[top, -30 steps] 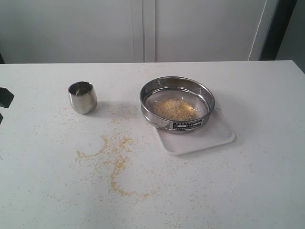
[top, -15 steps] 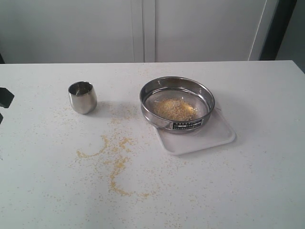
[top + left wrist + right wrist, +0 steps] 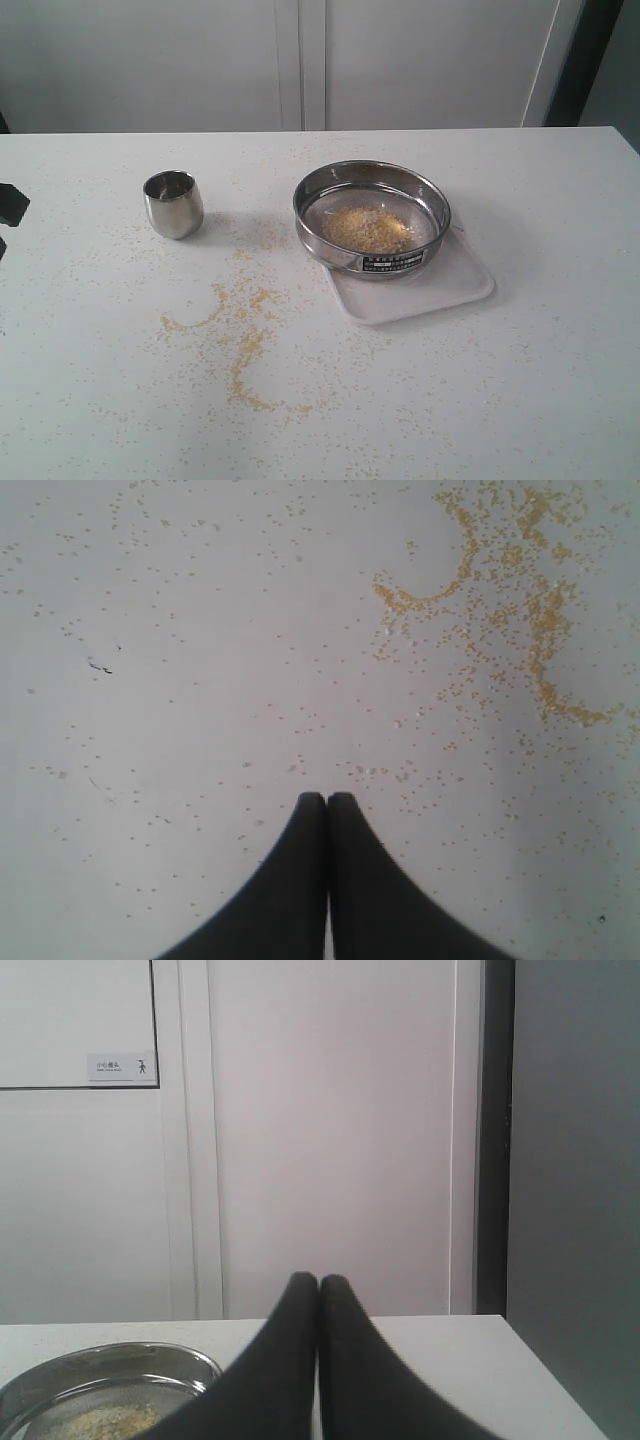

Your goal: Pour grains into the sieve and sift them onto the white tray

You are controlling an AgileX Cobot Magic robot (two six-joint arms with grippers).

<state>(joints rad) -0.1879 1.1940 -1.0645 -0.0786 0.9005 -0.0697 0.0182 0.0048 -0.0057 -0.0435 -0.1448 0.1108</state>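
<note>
Both grippers, left (image 3: 327,798) and right (image 3: 318,1278), closed, empty; sieve (image 3: 372,217) on white tray (image 3: 455,287) holds grains (image 3: 367,229).

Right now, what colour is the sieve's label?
The label is black with pale marks; the exterior view shows it best.

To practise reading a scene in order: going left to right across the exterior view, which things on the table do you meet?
Steel cup → spilled grains → sieve → white tray, its uncovered right edge.
</note>
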